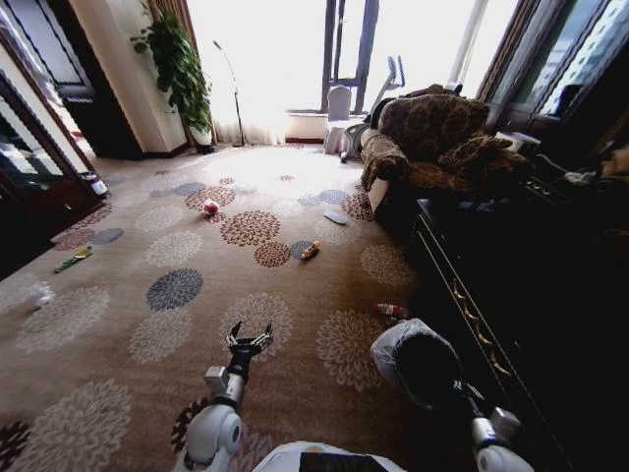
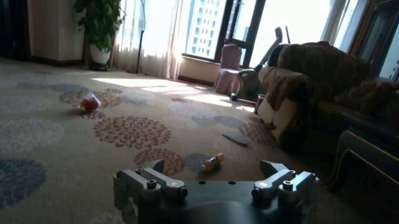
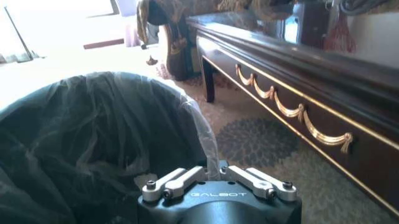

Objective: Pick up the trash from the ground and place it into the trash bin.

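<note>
Sunlit floral carpet (image 1: 118, 295), brown armchair (image 1: 432, 143), dark sideboard (image 1: 511, 295), bright windows (image 1: 295, 49).

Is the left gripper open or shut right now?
Open: the left gripper shows its fingers spread wide apart over bare carpet, holding nothing.

The right gripper (image 3: 218, 173) has its fingertips lost behind the bagged rim of the trash bin (image 3: 93, 135) — from the head view the bin hides that gripper too, and in the right wrist view the picture's edge cuts the bin off. Out on the carpet, the pale wad (image 1: 39, 294) is too small to make out — a mere smudge; the green wrapper (image 1: 74, 260) is small but can be made out.
</note>
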